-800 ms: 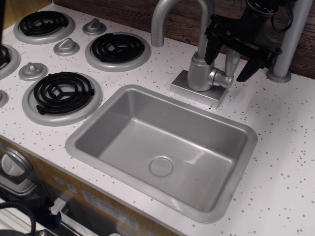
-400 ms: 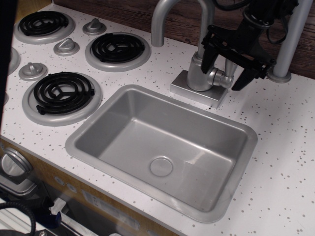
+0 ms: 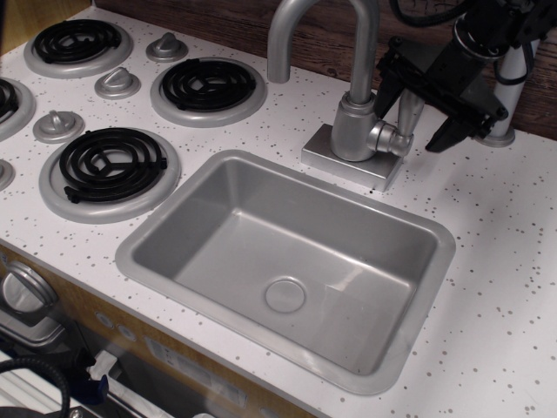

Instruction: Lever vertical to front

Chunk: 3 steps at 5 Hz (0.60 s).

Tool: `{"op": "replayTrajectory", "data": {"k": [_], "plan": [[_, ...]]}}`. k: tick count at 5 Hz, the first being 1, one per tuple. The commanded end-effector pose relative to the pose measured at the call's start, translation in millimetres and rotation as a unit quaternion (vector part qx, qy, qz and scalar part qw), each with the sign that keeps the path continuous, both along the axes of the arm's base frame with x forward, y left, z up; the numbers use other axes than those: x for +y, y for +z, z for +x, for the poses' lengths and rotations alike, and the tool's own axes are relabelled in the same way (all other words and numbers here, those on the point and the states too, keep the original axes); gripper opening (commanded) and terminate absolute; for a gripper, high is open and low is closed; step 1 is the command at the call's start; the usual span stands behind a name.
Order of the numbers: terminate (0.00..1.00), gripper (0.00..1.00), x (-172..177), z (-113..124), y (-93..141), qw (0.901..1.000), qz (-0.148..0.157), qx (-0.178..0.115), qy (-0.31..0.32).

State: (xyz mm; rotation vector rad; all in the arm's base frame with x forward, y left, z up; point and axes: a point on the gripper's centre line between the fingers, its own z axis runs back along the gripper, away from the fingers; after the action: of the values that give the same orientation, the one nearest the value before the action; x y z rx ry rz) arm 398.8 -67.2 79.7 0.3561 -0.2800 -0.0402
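1. The black gripper point(image 3: 416, 111) reaches in from the upper right, tilted so its fingers point down and to the left toward the faucet base point(image 3: 355, 157).
2. Its jaws are spread wide and straddle the lever point(image 3: 410, 111): one finger point(image 3: 389, 91) lies between the lever and the spout point(image 3: 324, 35), the other point(image 3: 446, 132) hangs on the lever's far side from the spout.
3. Neither finger plainly presses on the lever; whether either one touches it cannot be told, and the gripper holds nothing.
4. The lever stands upright on a short stub at the side of the faucet body, away from the burners point(image 3: 111, 164), above the back rim of the sink point(image 3: 174, 196).
5. A grey post point(image 3: 509, 91) rises behind the gripper, farther from the faucet.
6. No brand, label or readable writing shows anywhere.
7. Against the earlier frames, the gripper has shifted away from the spout; its outer finger now sits closer to the post.
8. The lever is as upright as it was before, and the faucet, sink and burners have not moved.
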Motion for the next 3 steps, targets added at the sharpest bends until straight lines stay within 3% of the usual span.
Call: {"op": "replayTrajectory", "data": {"k": [1, 3], "plan": [[0.0, 1.0, 3, 17, 31, 0.9978, -0.018, -0.061, -0.019], [0.0, 1.0, 15, 29, 32, 0.9976, -0.02, -0.063, -0.022]]}}
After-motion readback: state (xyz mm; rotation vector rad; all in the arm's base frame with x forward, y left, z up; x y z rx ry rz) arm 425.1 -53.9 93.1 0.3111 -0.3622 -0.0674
